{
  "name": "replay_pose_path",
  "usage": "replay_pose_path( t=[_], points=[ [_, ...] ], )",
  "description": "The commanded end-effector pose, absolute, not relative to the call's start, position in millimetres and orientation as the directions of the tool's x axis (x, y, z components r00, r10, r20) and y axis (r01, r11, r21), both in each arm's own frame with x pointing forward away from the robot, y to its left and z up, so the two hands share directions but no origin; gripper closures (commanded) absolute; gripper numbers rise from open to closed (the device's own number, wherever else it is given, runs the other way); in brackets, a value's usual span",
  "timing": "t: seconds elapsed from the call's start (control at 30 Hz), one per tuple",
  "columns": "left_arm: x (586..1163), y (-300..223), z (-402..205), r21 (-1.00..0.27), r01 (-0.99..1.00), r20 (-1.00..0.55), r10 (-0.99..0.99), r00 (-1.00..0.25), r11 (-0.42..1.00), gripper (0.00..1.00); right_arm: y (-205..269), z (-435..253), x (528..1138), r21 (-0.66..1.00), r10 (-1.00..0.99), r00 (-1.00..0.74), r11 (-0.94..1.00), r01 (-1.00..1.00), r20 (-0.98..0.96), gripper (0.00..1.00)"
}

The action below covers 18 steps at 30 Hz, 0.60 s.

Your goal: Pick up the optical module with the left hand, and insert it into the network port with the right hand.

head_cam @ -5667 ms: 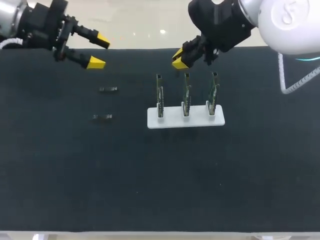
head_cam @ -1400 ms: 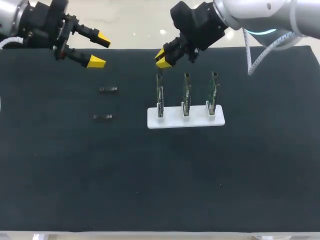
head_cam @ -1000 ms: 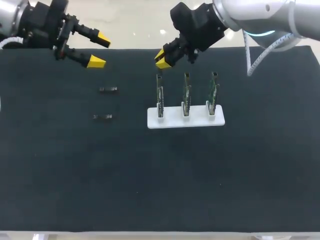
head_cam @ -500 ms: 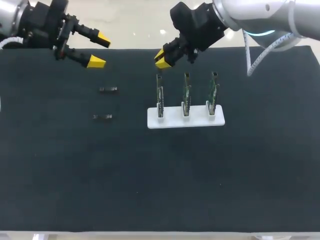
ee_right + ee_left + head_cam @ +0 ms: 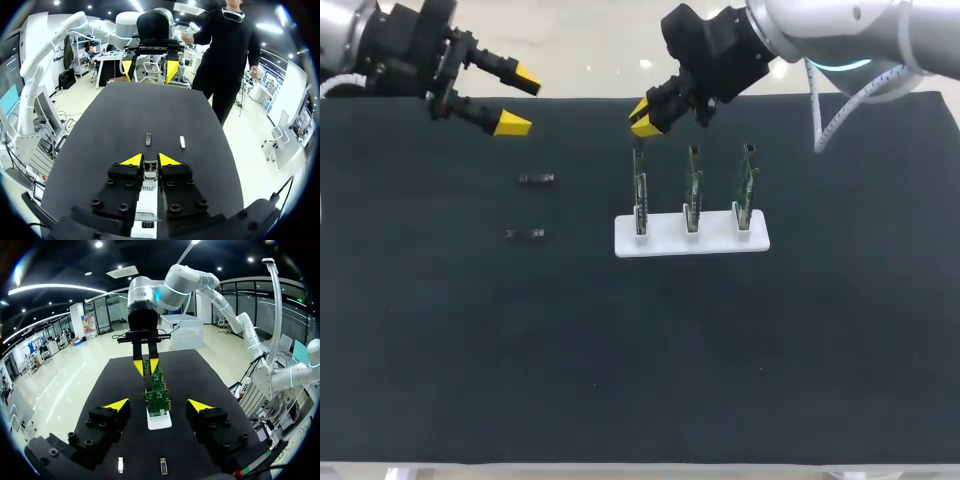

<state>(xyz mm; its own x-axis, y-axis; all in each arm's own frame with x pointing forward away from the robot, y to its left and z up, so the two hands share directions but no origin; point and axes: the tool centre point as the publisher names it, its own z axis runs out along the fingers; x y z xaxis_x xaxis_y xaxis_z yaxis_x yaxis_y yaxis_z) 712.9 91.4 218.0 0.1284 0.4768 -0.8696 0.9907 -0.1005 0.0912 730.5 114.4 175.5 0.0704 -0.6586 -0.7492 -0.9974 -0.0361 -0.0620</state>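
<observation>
— Where's the part?
— One optical module lies left of centre on the black table, with a second module below it. My left gripper hangs at the upper left, spread wide and empty.
— And the right?
— My right gripper is at top centre, at a narrow gap and holding a small part, just above the leftmost board in the white stand.

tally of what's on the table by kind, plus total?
Green circuit boards: 3
Optical modules: 2
White holder: 1
Total: 6
</observation>
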Motion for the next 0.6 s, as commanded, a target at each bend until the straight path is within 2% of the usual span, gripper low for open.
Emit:
replay_pose_path(
  t=[0.03, 0.6],
  points=[
    [713.9, 91.0, 218.5, 0.089, 0.991, -0.868, 0.480, 0.128, -0.102, 0.00, 115.4, 173.8, 729.8, -0.063, -0.659, 0.068, -0.031, -0.997, -0.749, 1.00],
    [713.9, 91.0, 218.5, 0.089, 0.991, -0.868, 0.480, 0.128, -0.102, 0.00, 116.3, 176.4, 729.1, -0.049, -0.666, 0.052, -0.024, -0.999, -0.744, 1.00]
  ],
)
